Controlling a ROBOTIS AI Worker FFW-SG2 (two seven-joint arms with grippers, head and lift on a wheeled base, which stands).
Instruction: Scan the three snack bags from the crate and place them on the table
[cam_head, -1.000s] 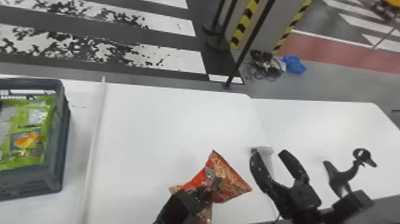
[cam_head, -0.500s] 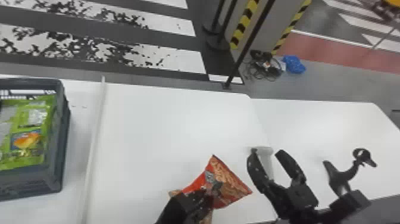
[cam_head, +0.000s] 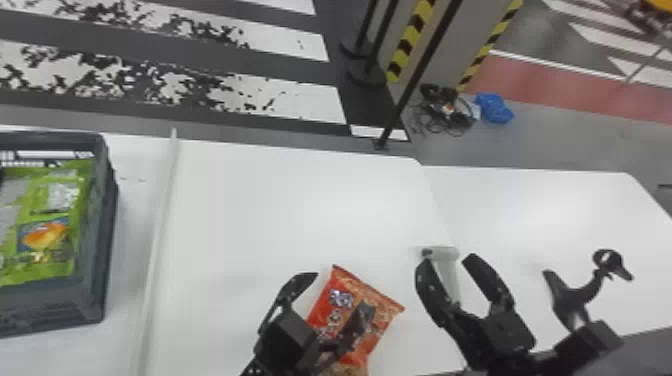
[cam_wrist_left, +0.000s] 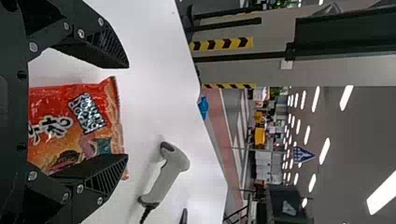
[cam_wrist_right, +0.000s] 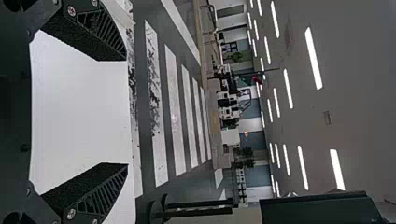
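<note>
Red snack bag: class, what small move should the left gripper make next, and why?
Probably the left gripper should ease back from the red snack bag, leaving it on the table. Its fingers are spread wide, and the bag seems to lie flat between them; a green snack bag waits in the crate.

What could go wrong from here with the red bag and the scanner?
The red snack bag lies between the left tool's open fingers; pulling back crookedly might drag it. The right tool, also open, appears close to the handheld scanner, so a misjudged approach could knock it aside.
</note>
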